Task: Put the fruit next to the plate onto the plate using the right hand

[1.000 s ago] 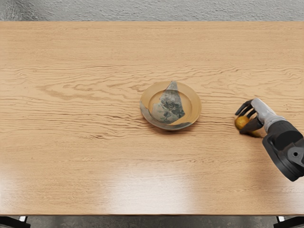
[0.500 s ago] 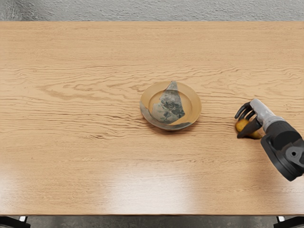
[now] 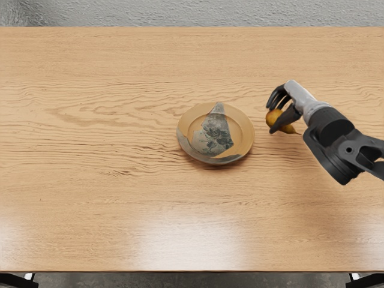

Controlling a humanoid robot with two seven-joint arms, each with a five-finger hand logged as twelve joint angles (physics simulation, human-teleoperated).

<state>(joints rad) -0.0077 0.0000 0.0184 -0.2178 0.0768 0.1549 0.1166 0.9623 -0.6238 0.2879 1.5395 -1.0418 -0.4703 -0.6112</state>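
A round tan plate [image 3: 243, 127] with a grey-blue patterned centre lies near the middle of the wooden table. My right hand [image 3: 280, 109] hangs just right of the plate, above the table, its dark fingers curled around a small yellow-orange fruit [image 3: 275, 117]. Only part of the fruit shows between the fingers. The right forearm [image 3: 339, 144] comes in from the right edge. The left arm does not show.
The wooden table [image 3: 120, 180] fills the view, with its far edge along the top and its near edge at the bottom. Nothing else stands on it.
The right hand, closed on the fruit, has risen off the table and travelled up and left, from the right edge to just beside the plate's right rim.
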